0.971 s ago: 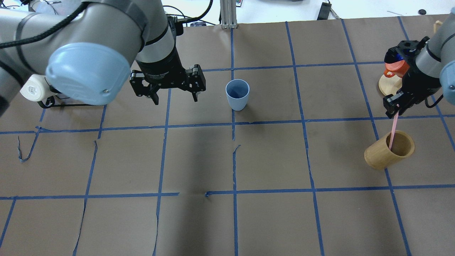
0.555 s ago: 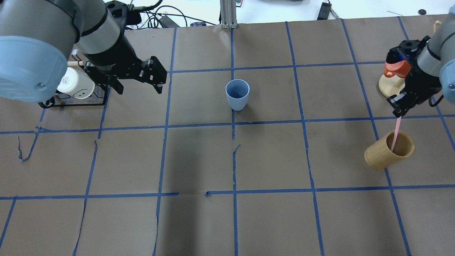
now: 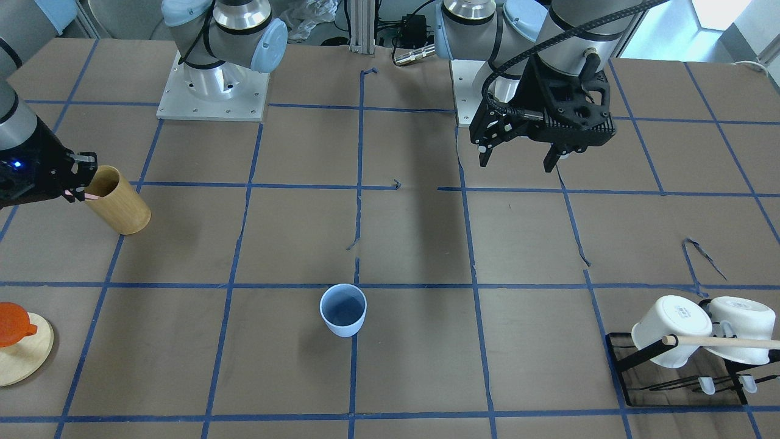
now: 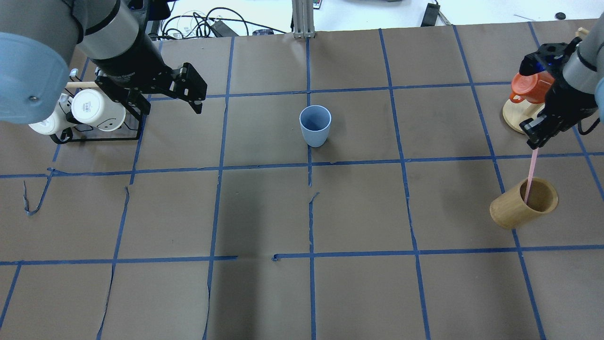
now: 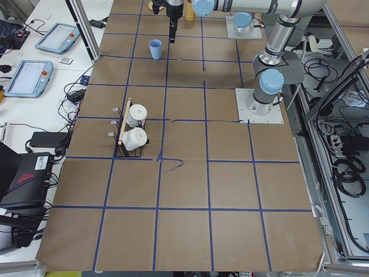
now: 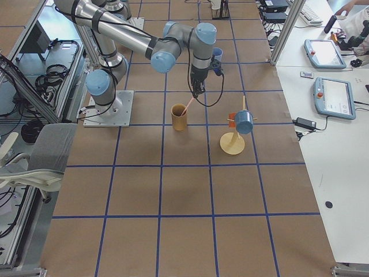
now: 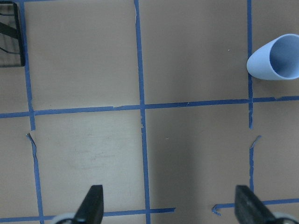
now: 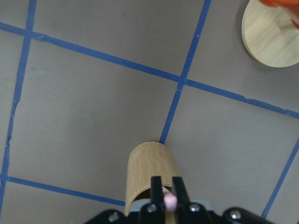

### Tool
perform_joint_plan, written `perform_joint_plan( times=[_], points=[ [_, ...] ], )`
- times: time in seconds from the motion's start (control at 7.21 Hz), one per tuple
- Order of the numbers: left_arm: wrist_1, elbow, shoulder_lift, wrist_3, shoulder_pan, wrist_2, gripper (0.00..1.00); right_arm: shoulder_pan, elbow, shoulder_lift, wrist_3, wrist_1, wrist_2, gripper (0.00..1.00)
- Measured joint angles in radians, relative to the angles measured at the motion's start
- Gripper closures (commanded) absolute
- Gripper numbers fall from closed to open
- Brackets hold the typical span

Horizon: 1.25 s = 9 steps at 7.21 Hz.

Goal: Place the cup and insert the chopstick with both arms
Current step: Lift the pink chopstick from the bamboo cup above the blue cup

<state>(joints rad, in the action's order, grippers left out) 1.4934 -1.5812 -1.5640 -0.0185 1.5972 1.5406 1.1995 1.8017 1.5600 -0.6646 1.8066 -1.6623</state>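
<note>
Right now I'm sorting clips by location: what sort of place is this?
Likely a robotics lab: table gridded with blue tape, left arm and right arm bolted to it, control pendants alongside.

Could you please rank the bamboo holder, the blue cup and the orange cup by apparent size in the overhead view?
1. Bamboo holder, clearly largest.
2. Blue cup and orange cup look about alike; the orange one is partly hidden, so I leave them unranked.
</note>
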Motion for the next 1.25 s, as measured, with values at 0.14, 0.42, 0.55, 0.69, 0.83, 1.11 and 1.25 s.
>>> perform_joint_plan(
  times=[0.14,0.42,0.55,0.69,0.83,1.11,1.25],
  points=[
    [-0.003,0.000,0.000,-0.001,0.000,0.001,0.00,0.001,-0.070,0.009,0.004,-0.058,0.031,0.98],
    [-0.009,-0.001,0.000,-0.001,0.000,0.001,0.00,0.018,-0.269,0.015,0.041,-0.251,0.069,0.99],
    [-0.011,0.001,-0.004,-0.001,0.000,0.000,0.00,0.071,-0.360,0.010,0.121,-0.327,0.090,0.99],
    [-0.011,0.002,-0.005,-0.001,0.002,-0.001,0.00,0.159,-0.412,0.001,0.233,-0.346,0.100,0.99],
    [-0.011,0.002,-0.003,-0.001,0.002,-0.002,0.00,0.267,-0.433,-0.014,0.372,-0.312,0.103,0.99],
    [-0.015,0.007,-0.006,-0.001,0.002,-0.003,0.00,0.481,-0.444,-0.077,0.650,-0.148,0.098,1.00],
    [-0.016,0.007,-0.003,-0.001,0.002,-0.002,0.00,0.569,-0.445,-0.116,0.773,-0.053,0.091,1.00]
  ],
)
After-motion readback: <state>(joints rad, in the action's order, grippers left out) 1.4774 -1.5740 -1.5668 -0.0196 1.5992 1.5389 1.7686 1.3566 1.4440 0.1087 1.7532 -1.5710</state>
